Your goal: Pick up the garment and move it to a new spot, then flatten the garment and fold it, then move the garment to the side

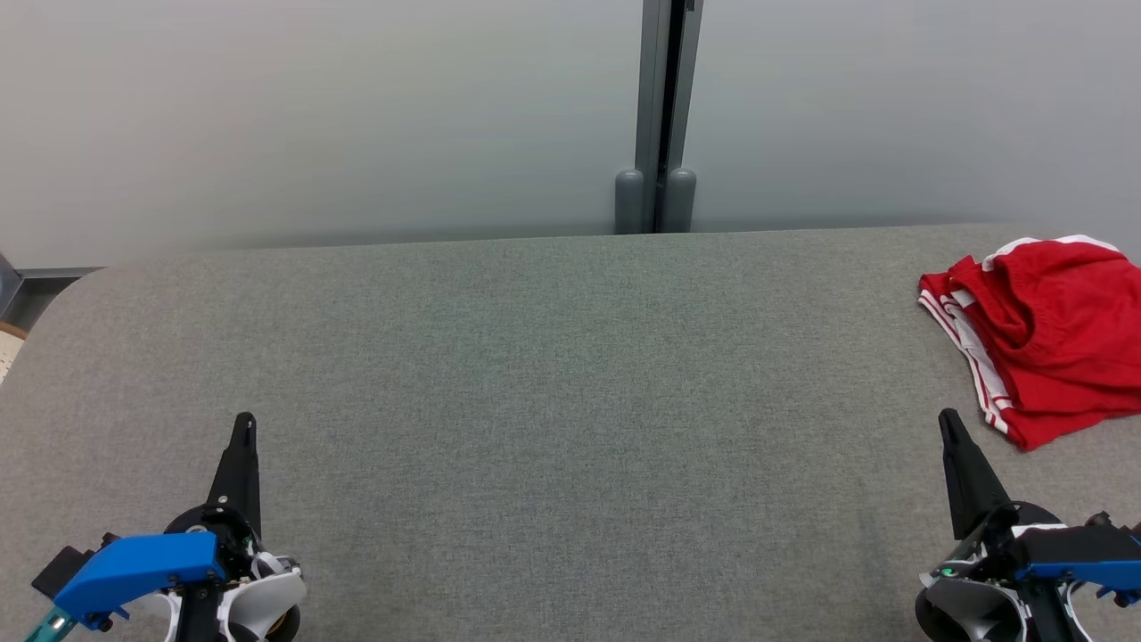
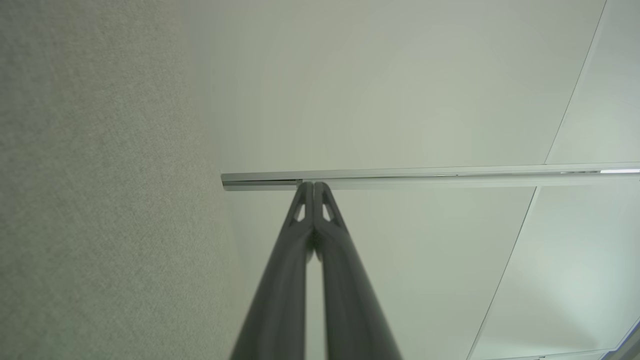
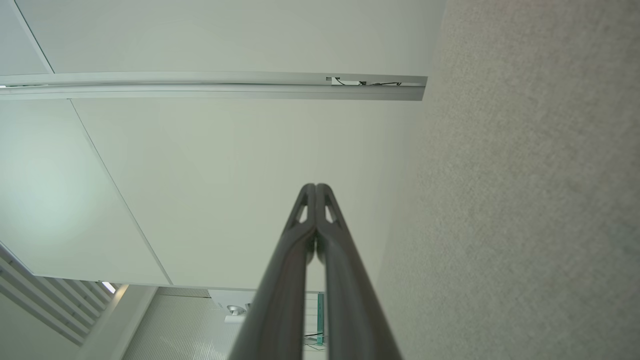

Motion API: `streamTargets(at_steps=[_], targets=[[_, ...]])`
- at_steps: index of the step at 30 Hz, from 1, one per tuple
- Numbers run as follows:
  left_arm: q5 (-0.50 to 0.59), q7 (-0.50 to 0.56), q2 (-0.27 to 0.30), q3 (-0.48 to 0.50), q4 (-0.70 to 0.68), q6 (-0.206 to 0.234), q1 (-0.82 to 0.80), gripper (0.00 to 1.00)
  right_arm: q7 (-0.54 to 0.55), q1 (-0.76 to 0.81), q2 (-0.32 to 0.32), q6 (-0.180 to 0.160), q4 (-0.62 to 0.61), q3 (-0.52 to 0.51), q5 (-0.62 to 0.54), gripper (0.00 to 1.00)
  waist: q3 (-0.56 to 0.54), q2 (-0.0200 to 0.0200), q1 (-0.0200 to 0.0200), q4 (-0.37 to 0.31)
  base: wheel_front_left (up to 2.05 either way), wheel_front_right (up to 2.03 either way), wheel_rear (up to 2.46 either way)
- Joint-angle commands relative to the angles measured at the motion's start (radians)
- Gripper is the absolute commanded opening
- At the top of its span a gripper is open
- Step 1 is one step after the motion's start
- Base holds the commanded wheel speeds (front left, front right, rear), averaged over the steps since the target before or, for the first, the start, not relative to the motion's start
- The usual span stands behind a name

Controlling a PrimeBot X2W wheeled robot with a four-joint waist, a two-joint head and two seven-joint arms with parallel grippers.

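The garment (image 1: 1047, 334) is a pair of red shorts with white side stripes, lying crumpled at the far right of the grey felt table (image 1: 553, 374), partly cut off by the head view's right edge. My right gripper (image 1: 948, 421) is shut and empty, hovering a little nearer than the garment's front corner and to its left. At the lower left my left gripper (image 1: 244, 423) is shut and empty too, far from the garment. In the left wrist view the left gripper (image 2: 313, 185) has its fingers pressed together. The right gripper (image 3: 315, 186) looks the same in the right wrist view.
A pale partition wall with a grey vertical post (image 1: 661, 116) stands right behind the table's far edge. The table's rounded left corner (image 1: 85, 285) drops off to the floor. A wide stretch of bare felt lies between the two grippers.
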Motion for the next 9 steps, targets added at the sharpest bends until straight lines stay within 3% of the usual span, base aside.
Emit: streamTargets(at_steps=[1,9], targets=[[-0.002,0.004,-0.002,0.003,0.000,-0.005,-0.010,0.00,0.004,-0.014,-0.002,0.000,0.002,-0.003,0.003,0.00,0.000,0.0000,-0.0001,0.000,0.00,0.00,0.00],[-0.003,0.004,-0.002,0.003,0.000,-0.004,-0.010,0.00,0.004,-0.013,-0.002,0.000,0.002,-0.003,0.003,0.00,0.000,0.0000,-0.0001,0.000,0.00,0.00,0.00]])
